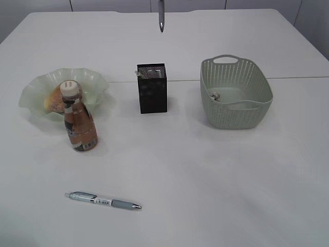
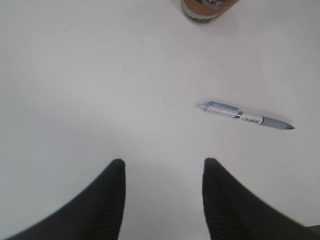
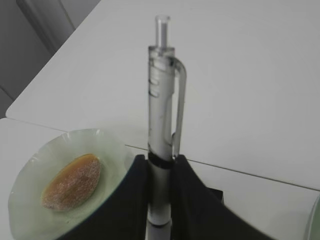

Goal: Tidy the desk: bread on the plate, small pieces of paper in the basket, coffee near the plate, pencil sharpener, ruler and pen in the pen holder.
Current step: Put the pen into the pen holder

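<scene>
My right gripper [image 3: 160,162] is shut on a clear pen [image 3: 162,100] and holds it upright. In the exterior view only that pen's tip [image 1: 161,18] hangs at the top, high above the black mesh pen holder [image 1: 152,88]. A second pen [image 1: 103,200] lies flat on the table at the front left. My left gripper [image 2: 164,162] is open and empty above the table, with that pen [image 2: 245,116] to its right. Bread [image 1: 53,98] lies on the green glass plate [image 1: 36,95]. The coffee bottle [image 1: 79,121] stands upright just in front of the plate.
A pale green basket [image 1: 236,92] stands at the right with a small piece of paper [image 1: 214,95] inside. The plate [image 3: 30,175] with its bread [image 3: 72,181] shows in the right wrist view. The coffee bottle's base [image 2: 210,9] is at the left wrist view's top edge.
</scene>
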You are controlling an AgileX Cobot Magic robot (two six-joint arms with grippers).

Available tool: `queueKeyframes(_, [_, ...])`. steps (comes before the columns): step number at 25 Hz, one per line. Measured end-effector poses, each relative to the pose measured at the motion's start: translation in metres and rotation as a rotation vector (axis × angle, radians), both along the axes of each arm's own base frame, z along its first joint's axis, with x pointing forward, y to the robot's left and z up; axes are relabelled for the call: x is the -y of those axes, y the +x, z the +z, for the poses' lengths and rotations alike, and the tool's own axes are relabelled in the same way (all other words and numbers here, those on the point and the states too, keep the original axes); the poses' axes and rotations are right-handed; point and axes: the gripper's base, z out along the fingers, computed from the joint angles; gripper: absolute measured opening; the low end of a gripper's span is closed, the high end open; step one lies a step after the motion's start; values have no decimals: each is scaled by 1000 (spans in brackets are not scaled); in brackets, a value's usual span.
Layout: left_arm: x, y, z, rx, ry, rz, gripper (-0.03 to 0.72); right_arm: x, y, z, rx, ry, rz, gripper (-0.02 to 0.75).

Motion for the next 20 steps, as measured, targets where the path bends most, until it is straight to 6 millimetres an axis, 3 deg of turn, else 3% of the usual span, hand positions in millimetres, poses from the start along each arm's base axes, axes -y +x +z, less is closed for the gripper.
queueKeyframes(8, [0, 0, 0, 0, 0, 0, 370, 35, 36, -34, -43, 118, -61, 69])
queueKeyframes(20, [0, 0, 0, 0, 0, 0, 370, 15, 58, -84, -17, 246, 101, 69])
